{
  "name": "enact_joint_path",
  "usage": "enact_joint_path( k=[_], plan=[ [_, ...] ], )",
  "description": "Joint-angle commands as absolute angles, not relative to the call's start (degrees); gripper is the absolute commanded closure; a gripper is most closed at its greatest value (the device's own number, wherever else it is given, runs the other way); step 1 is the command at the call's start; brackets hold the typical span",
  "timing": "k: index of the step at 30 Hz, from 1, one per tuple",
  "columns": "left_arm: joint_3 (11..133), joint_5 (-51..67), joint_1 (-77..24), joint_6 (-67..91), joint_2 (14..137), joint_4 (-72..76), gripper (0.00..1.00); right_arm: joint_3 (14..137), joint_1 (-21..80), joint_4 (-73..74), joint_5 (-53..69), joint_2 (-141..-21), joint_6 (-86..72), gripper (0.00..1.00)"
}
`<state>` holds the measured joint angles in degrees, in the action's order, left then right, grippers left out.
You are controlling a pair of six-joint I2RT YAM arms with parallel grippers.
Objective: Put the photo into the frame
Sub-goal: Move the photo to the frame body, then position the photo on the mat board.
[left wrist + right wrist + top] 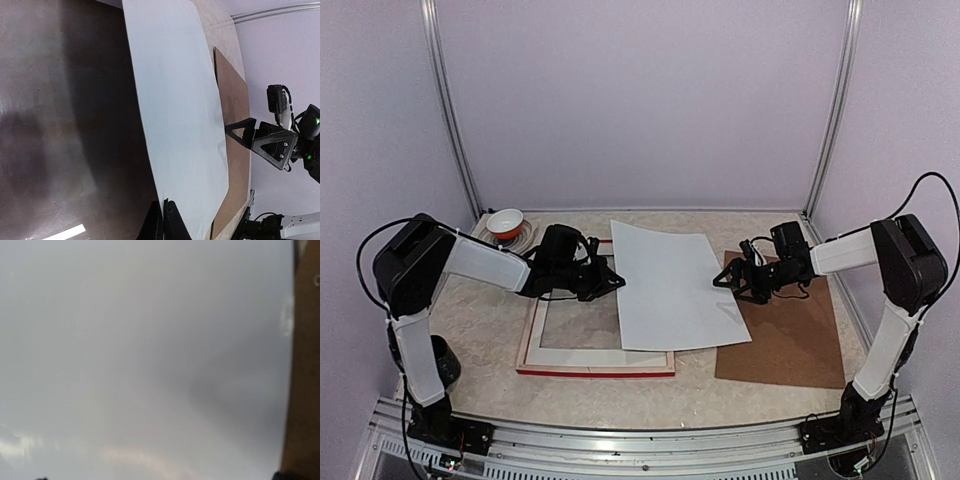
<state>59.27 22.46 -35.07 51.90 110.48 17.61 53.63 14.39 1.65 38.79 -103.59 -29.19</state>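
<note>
Top external takes in the whole tabletop [480, 330]. The right wrist view is almost all blurred white sheet, with a brown strip down its right side and dark specks along its bottom edge.

The frame [532, 340] lies pale back up, left of centre, with a red edge showing along its near side. Its right rail is hidden under the photo [670, 285]. The photo lies white side up in the middle, so its print cannot be seen. It overlaps both the frame and the left edge of the brown backing board [790, 340], which lies flat to the right.

The left claw [617, 282] reaches over the frame to the photo's left edge. The left wrist view shows its fingers [172, 222], which are nearly together and pinch the sheet's edge between them. The right claw [722, 279] sits over the board at the photo's right edge. It is spread wide.

A small white bowl [505, 221] stands at the far left corner, beyond the frame.
</note>
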Motion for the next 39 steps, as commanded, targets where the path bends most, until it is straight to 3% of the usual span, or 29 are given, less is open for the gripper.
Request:
enact_joint_path(
  k=[1,39],
  plan=[
    [61.1,22.3,-34.0,46.9,106.7,9.0,0.99,55.1,14.2,6.3,36.3,-102.0,-27.2,0.03],
    [56.7,21.4,-29.3,36.1,100.5,-6.8,1.00,60.3,21.9,3.5,40.4,-107.4,-32.6,0.02]
  ],
)
